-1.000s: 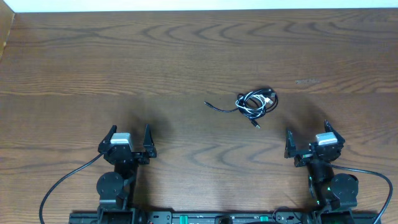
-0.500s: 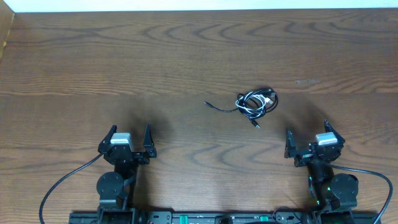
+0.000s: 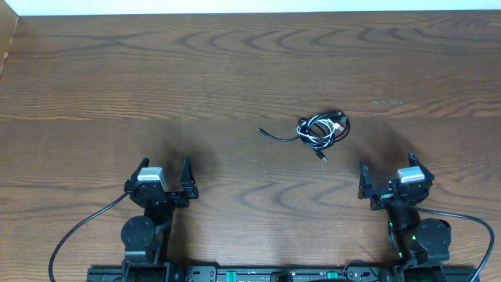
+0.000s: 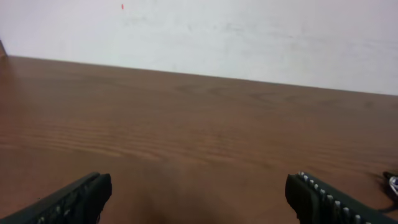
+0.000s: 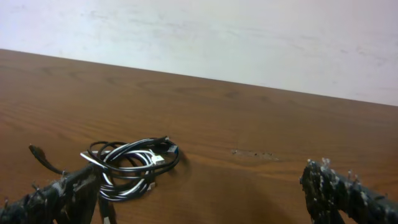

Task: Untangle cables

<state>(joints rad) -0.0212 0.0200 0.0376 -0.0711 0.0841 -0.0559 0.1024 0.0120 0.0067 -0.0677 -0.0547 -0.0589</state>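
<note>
Nearest me, along the bottom edge of the overhead view, a thick black lead [image 3: 78, 229] curls off my left base and a second lead [image 3: 476, 222] loops off my right base. Both arms are folded back low over the brown wooden table [image 3: 235, 78], wrists level and pointing up the frame. My left gripper [image 3: 163, 168] sits in the lower left, its jaws spread wide around bare wood. My right gripper [image 3: 387, 168] sits in the lower right, its jaws just as far apart and gripping nothing. Plain wood grain lies between my right fingers and the cables [image 3: 322, 128], which lie in a small tangled coil of black and white cords right of centre, above and to the left of that gripper and well apart from it. They are farther yet from my left one. One black tail [image 3: 274, 135] runs off to the left to a small plug, and a short end [image 3: 323, 157] pokes down towards me. From my right wrist the coil shows in the lower left, beyond the finger on that side. Farthest off, the table's edge meets a pale wall [image 5: 199, 37].
</note>
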